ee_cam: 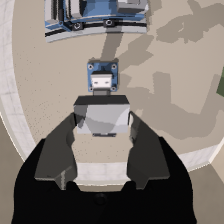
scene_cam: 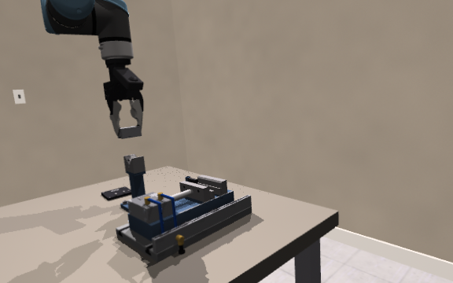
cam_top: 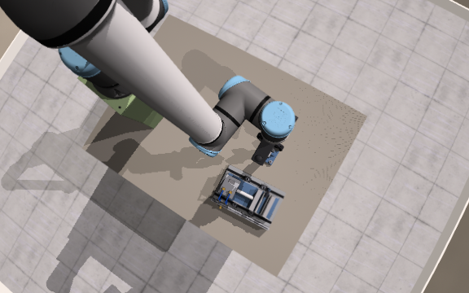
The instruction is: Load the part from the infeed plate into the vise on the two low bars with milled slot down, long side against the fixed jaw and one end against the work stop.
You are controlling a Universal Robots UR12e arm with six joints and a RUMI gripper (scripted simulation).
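and here's the claw (scene_cam: 130,131) up high, pointing down, its fingers clamped on the ends of the grey block (scene_cam: 130,132)! right below it, well clear of the block, the v-block (scene_cam: 135,164) sits atop its blue post (scene_cam: 137,185). the dark plate (scene_cam: 116,192) lies flat on the desk (scene_cam: 281,214) just beside, and nearer us stands the vise (scene_cam: 203,210), jaws apart, two blue hoses (scene_cam: 174,212) looping down its side!

The pincer (scene_cam: 130,130) (ee_cam: 102,112) points downward — its two fingers apart, closed on a block — below the bent arm (cam_top: 153,69).
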